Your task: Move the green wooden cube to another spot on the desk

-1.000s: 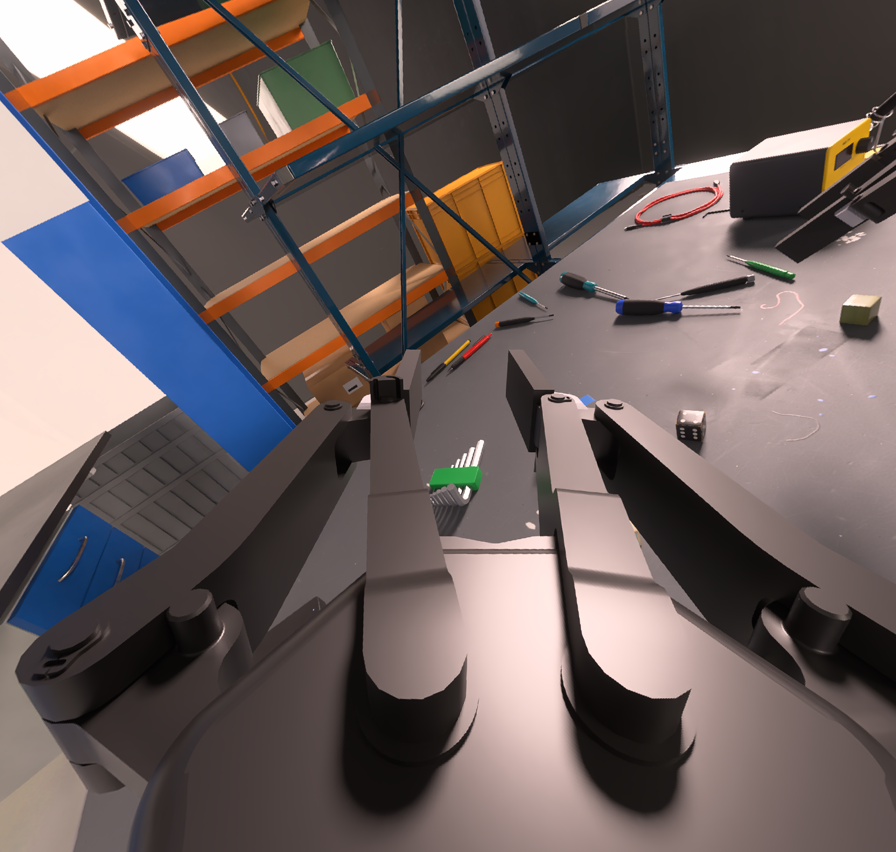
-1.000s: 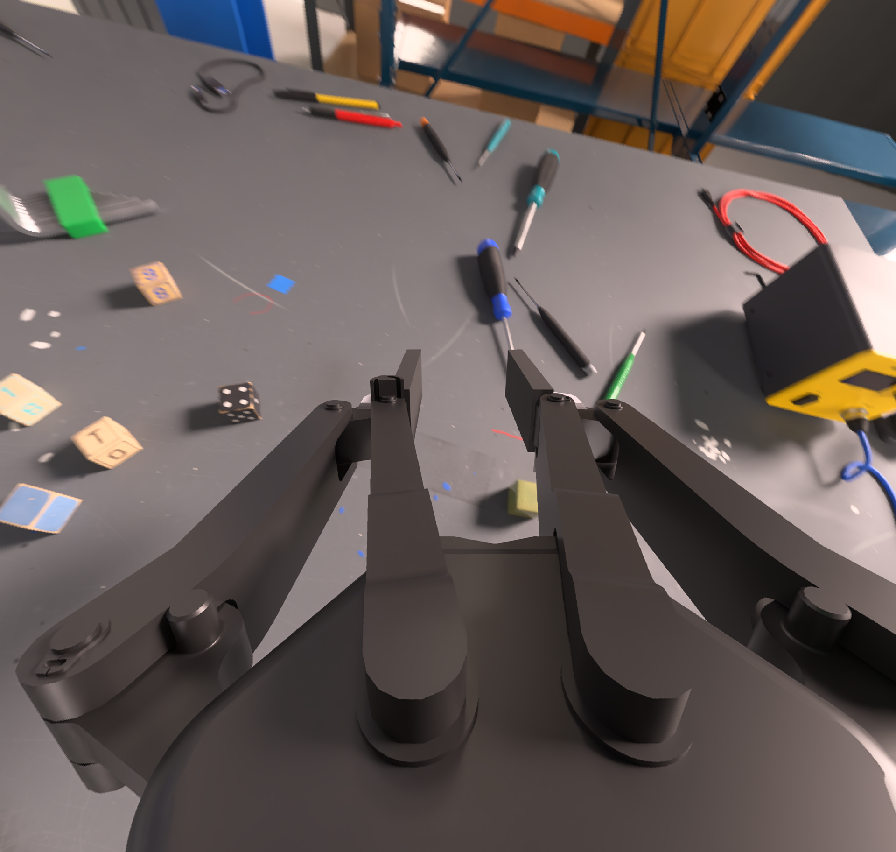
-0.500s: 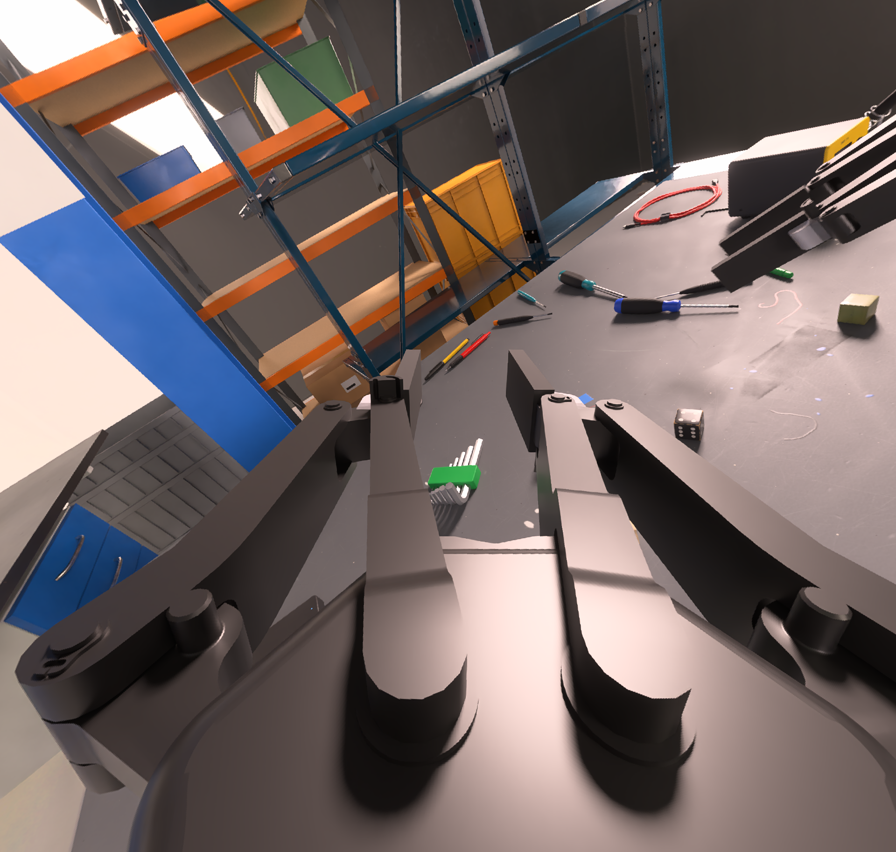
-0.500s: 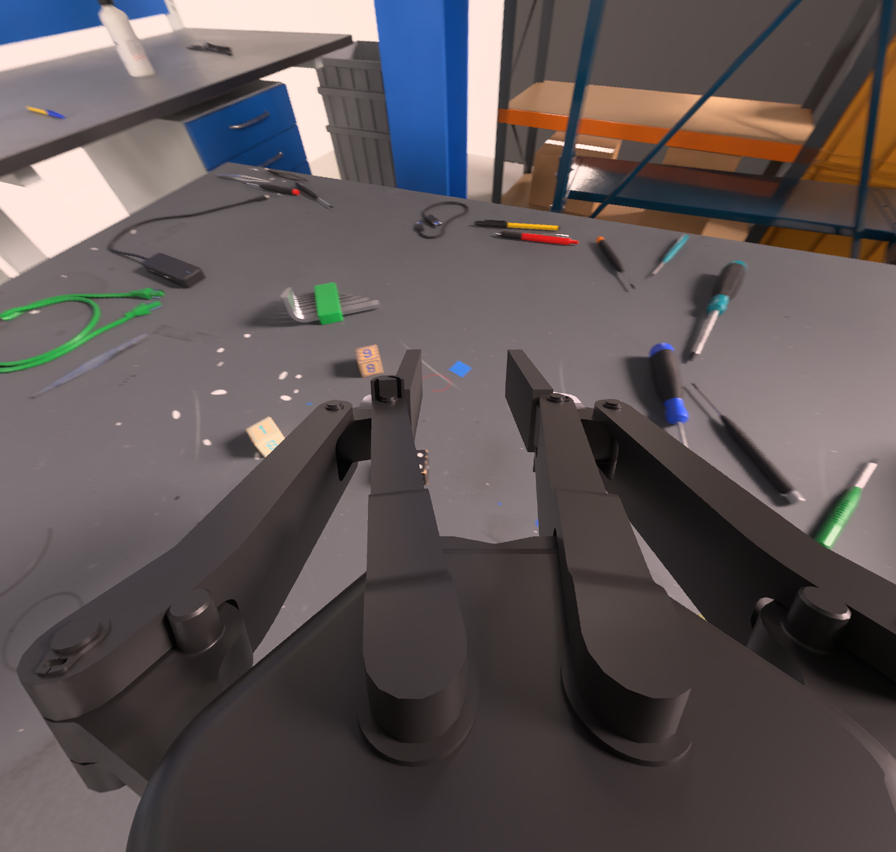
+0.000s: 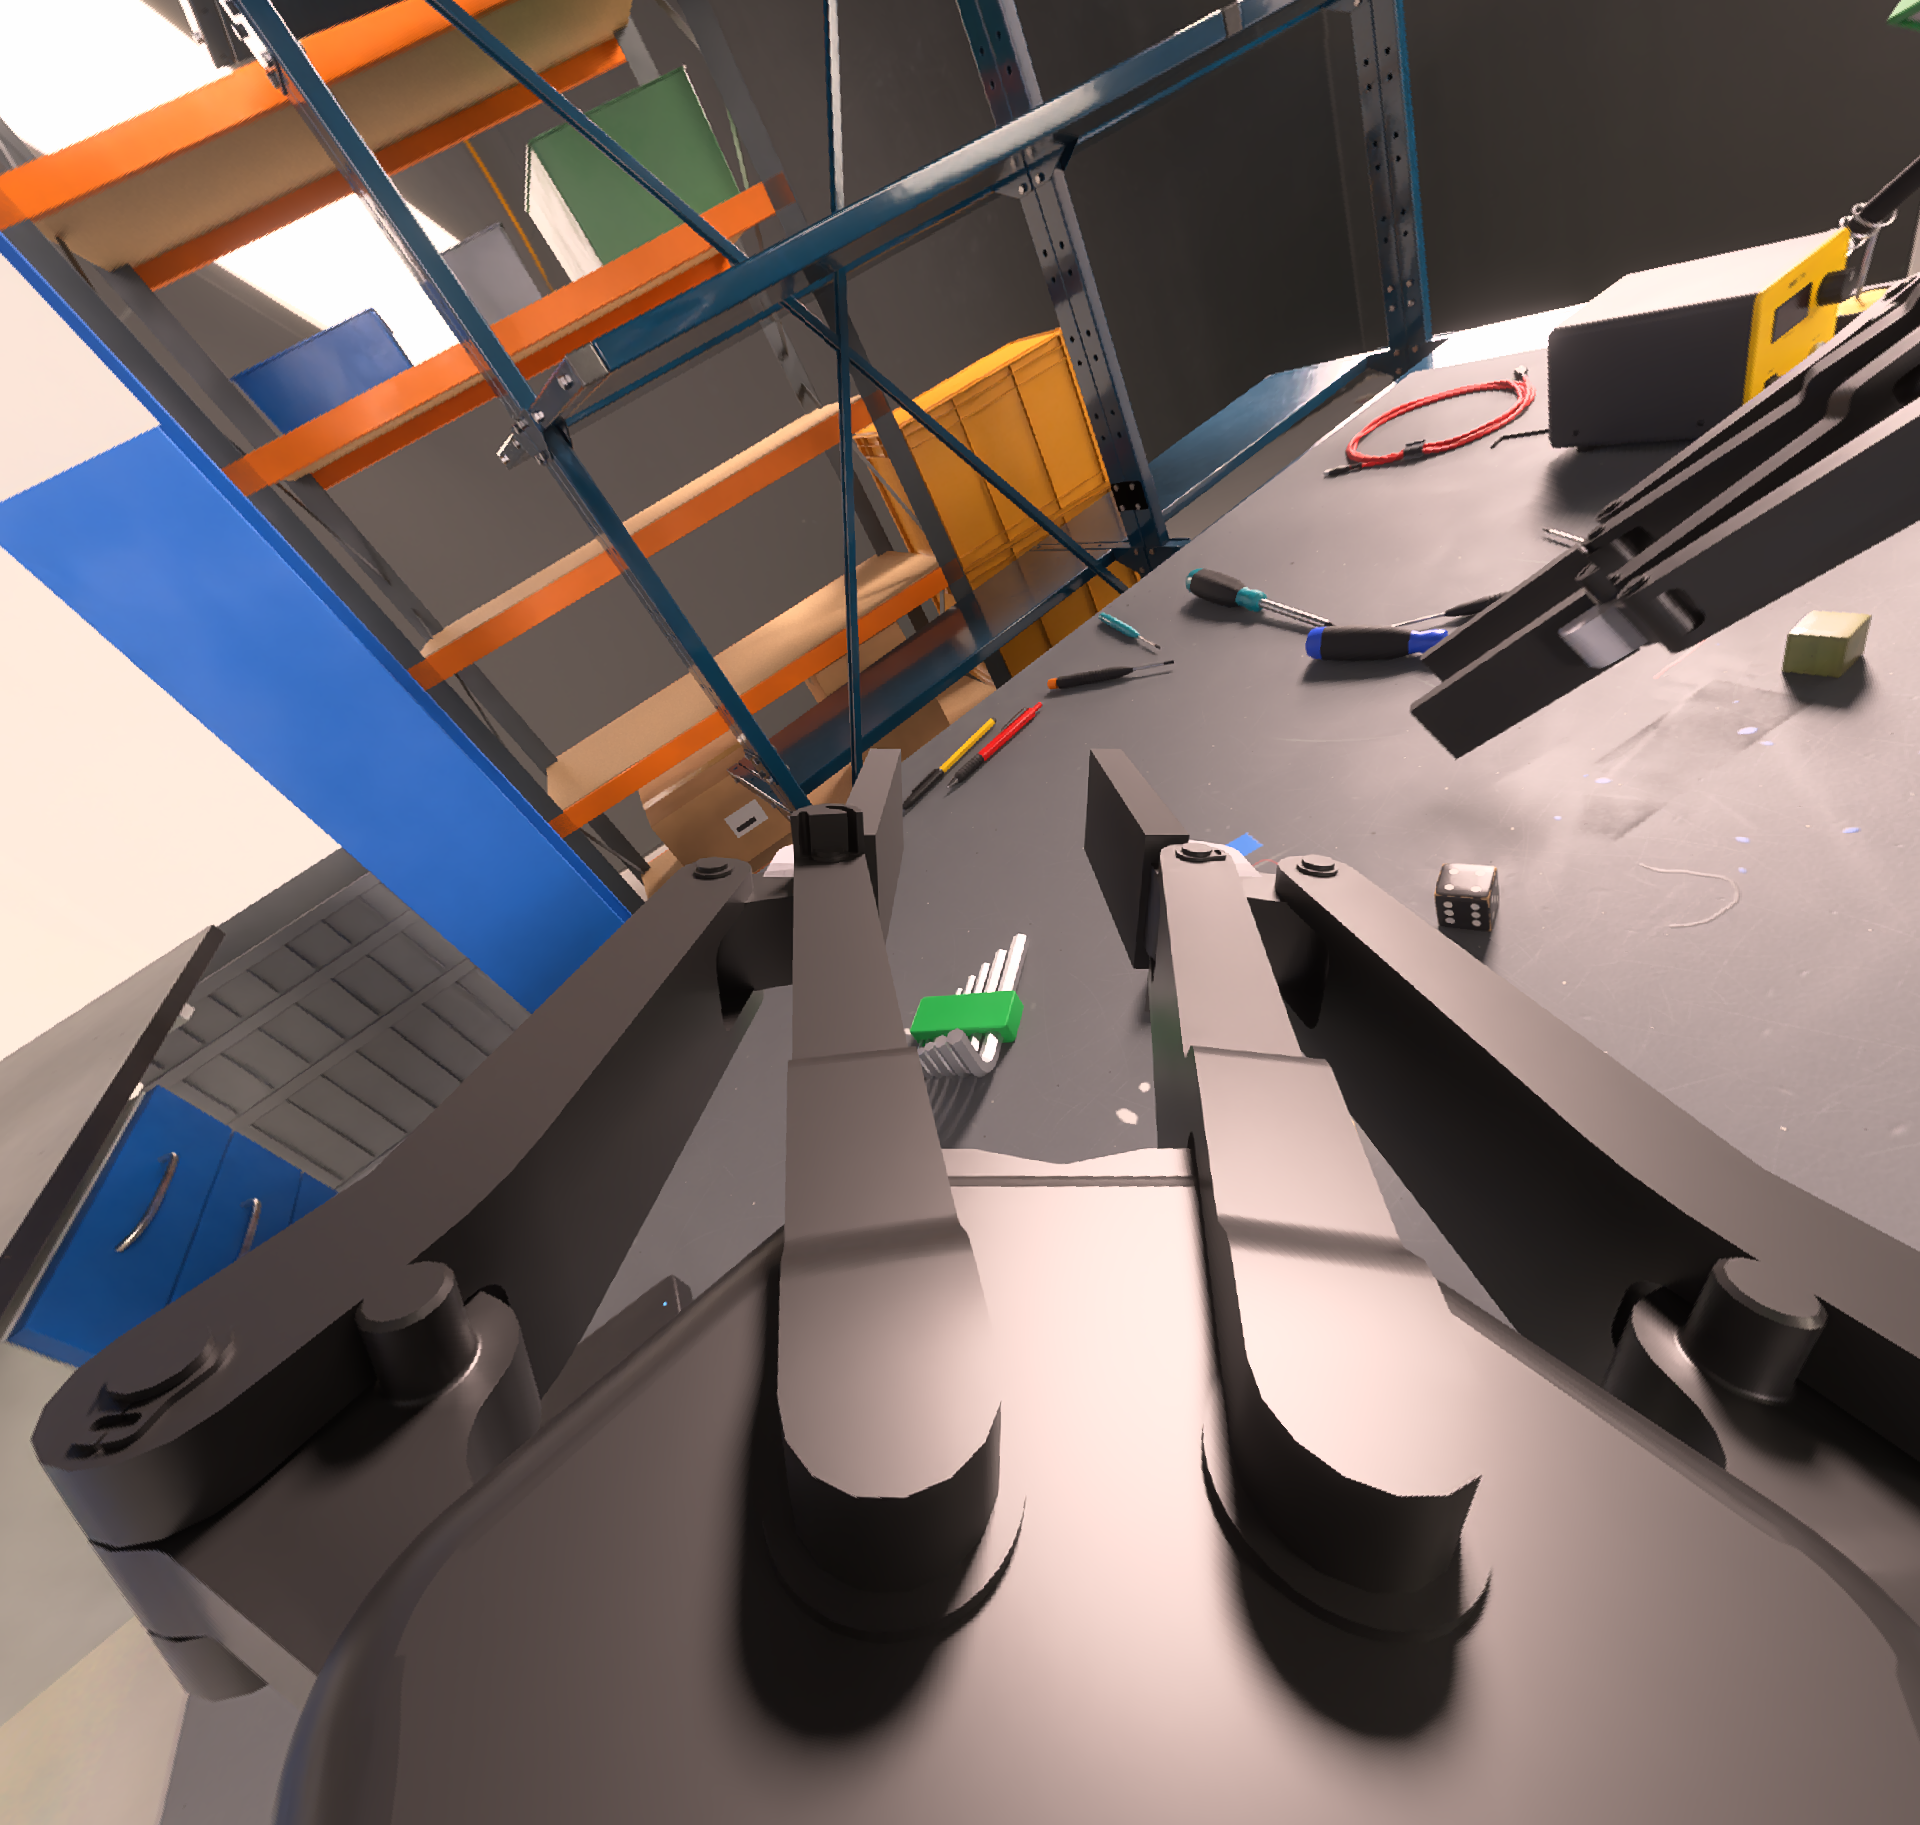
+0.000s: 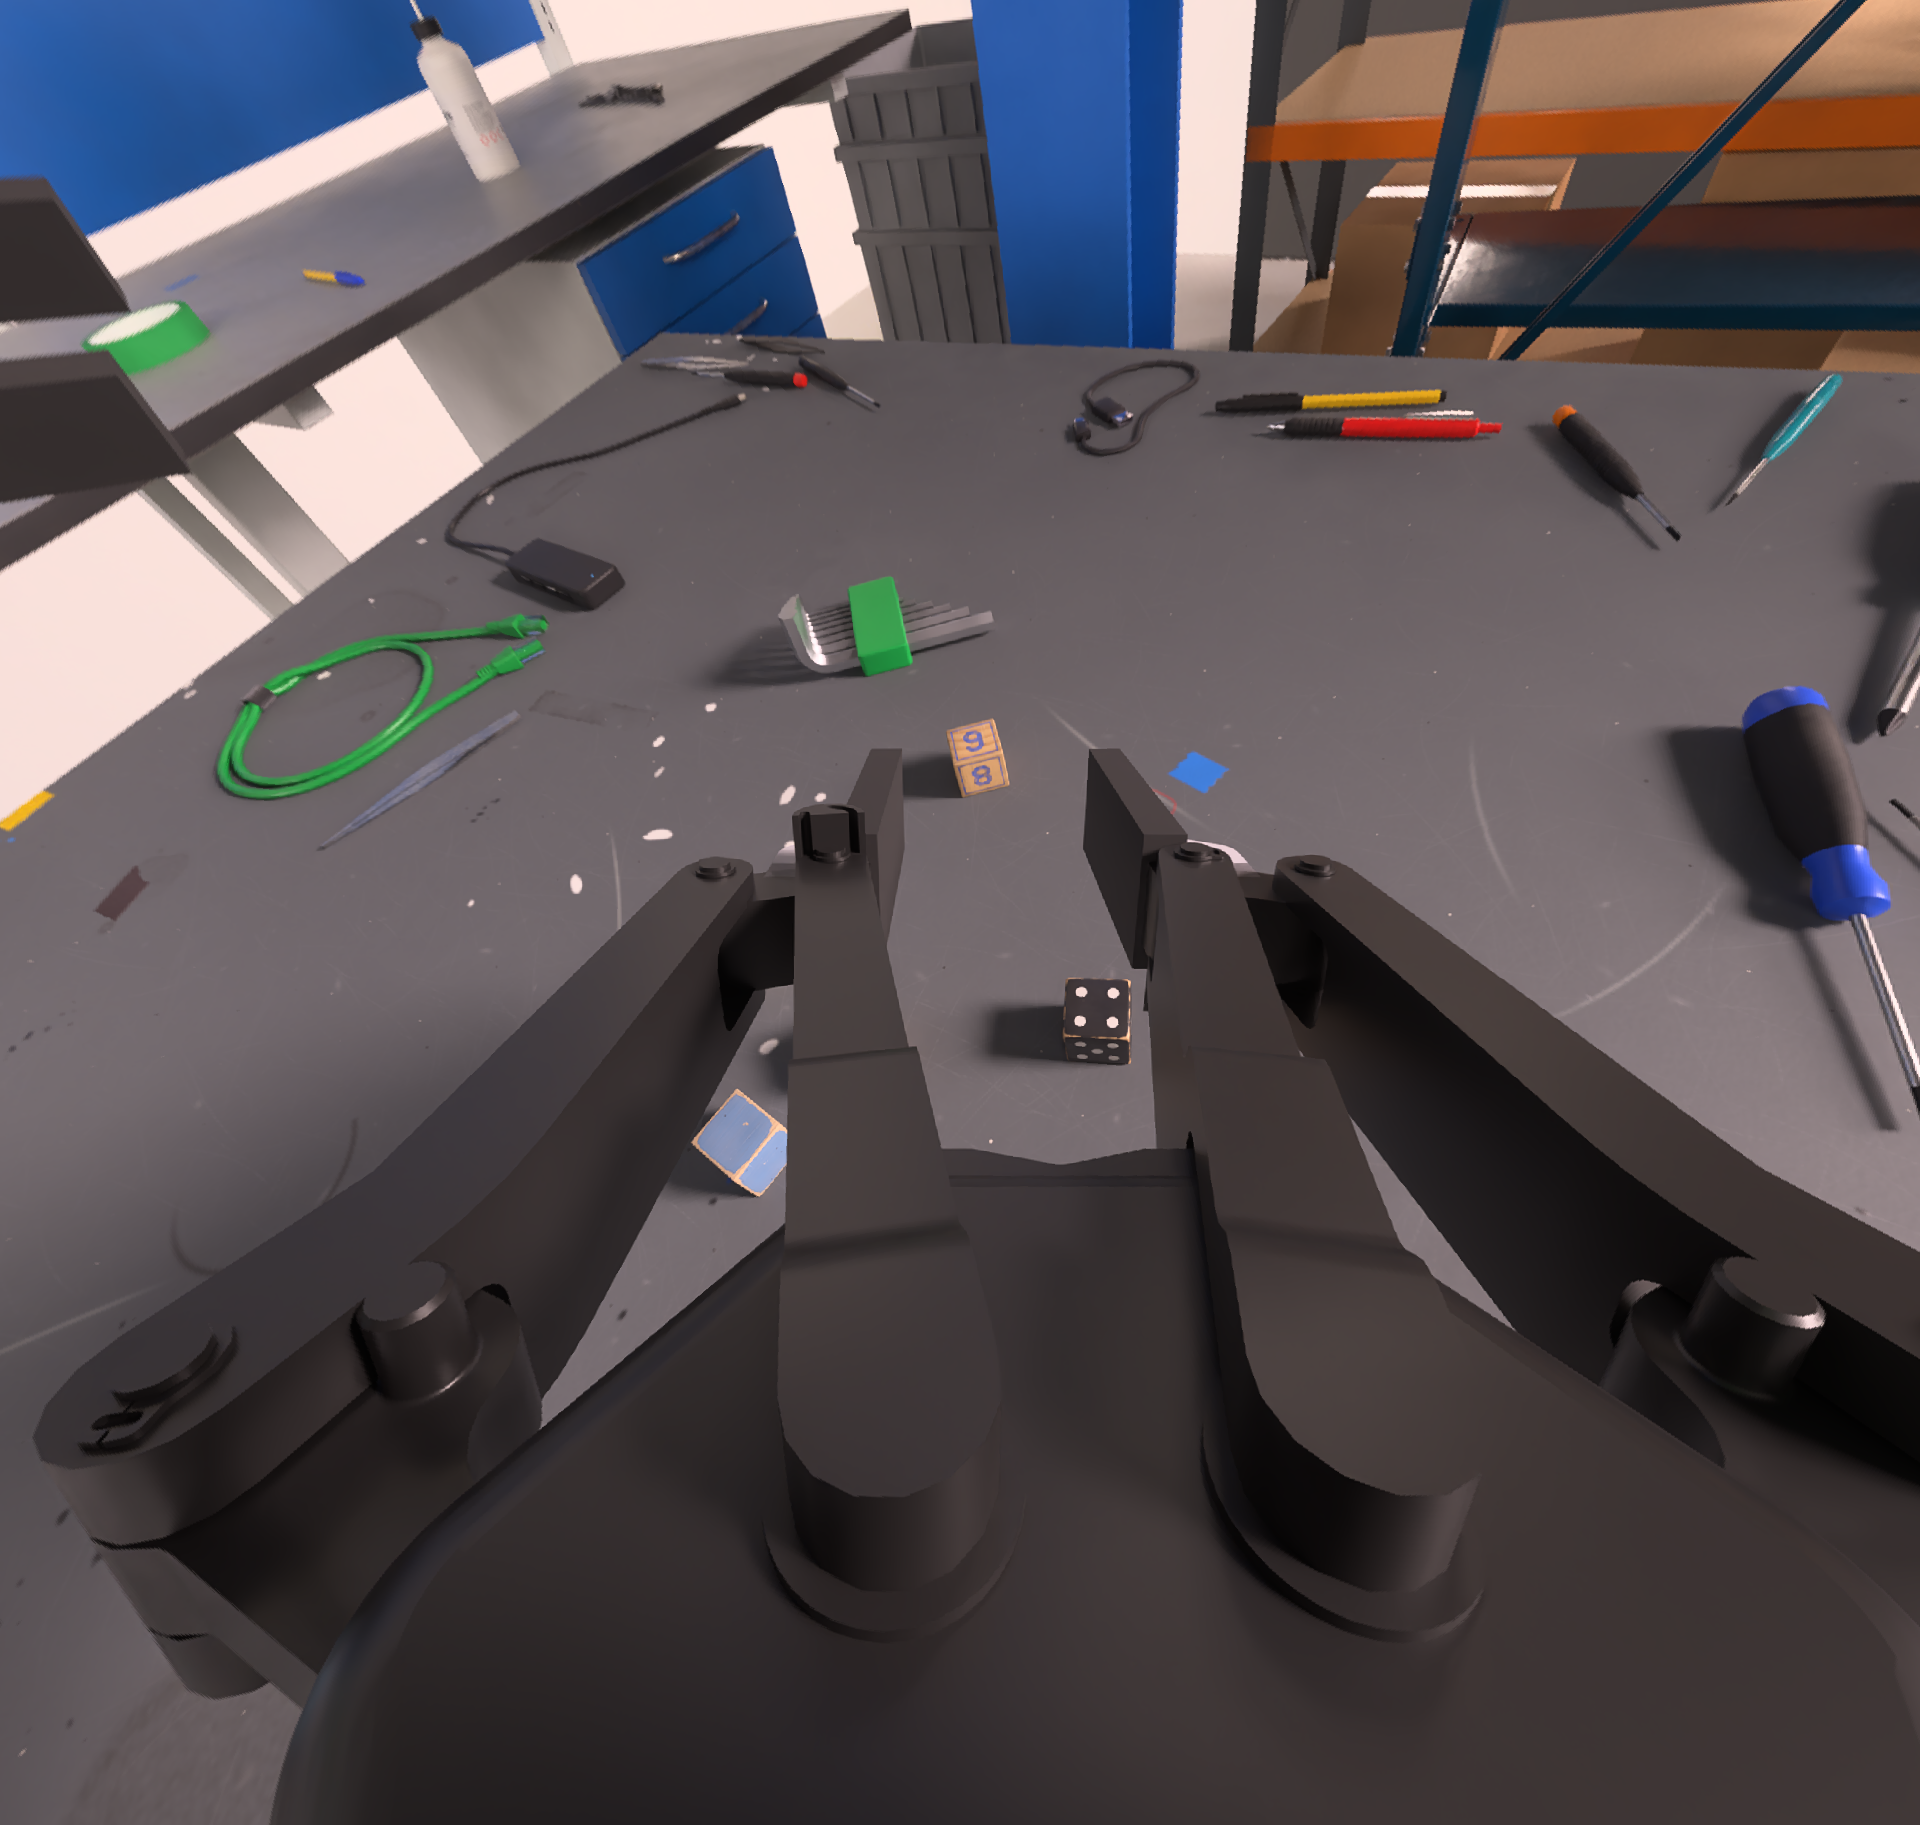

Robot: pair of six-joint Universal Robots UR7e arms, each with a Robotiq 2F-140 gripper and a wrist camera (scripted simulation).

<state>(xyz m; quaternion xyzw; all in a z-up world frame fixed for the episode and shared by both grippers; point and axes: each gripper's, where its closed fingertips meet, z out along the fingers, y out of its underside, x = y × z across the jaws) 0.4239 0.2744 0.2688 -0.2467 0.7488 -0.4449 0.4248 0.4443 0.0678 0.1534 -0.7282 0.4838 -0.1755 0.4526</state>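
The green wooden cube point(image 5: 1825, 641) rests on the dark grey desk point(image 5: 1662, 996) at the far right of the left wrist view. It does not show in the right wrist view. My right gripper point(image 6: 992, 788) is open and empty, above a black die point(image 6: 1096, 1019) and short of a numbered wooden block point(image 6: 977, 757). In the left wrist view the right gripper point(image 5: 1527, 632) hangs just left of the cube, apart from it. My left gripper point(image 5: 987, 788) is open and empty, raised over a hex key set point(image 5: 966, 1022) with a green holder.
On the desk lie a blue-handled screwdriver point(image 6: 1813, 809), a blue block point(image 6: 743, 1141), a green cable point(image 6: 364, 705), a black hub point(image 6: 561, 570), pens point(image 6: 1371, 414) and a red cable point(image 5: 1439, 419). A black and yellow box point(image 5: 1704, 362) stands at the far right. Shelving stands behind.
My right gripper has swung left, away from the green cube, which has left its view; the die and numbered block now lie ahead. The left gripper has not moved.
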